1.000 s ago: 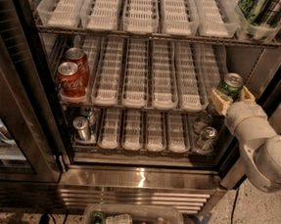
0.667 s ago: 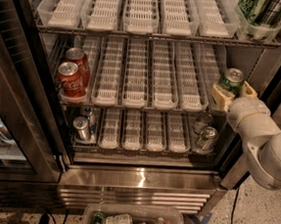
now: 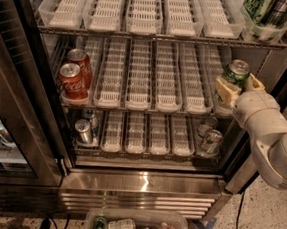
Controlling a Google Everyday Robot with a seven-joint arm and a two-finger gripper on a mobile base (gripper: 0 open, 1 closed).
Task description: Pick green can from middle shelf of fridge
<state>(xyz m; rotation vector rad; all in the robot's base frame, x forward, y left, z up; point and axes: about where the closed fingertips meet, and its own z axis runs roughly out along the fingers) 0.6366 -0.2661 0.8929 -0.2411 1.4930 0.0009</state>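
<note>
Looking into the tall stainless-steel drinks fridge through the remote feed, I see the green aluminium drink can held upright above the far-right lane of the middle wire shelf, which carries 6 long white slotted plastic lanes. The cream-tipped gripper on the white robot arm enters from the right and sits at the can's lower body, partly covering it. It is clamped on the can, not only placed around it. At the left end of that shelf stand 2 red cola cans, well apart from the green one. Below, the bottom rack holds plain silver cans at both ends. A clear plastic bin of bottles sits on the floor before the fridge.
</note>
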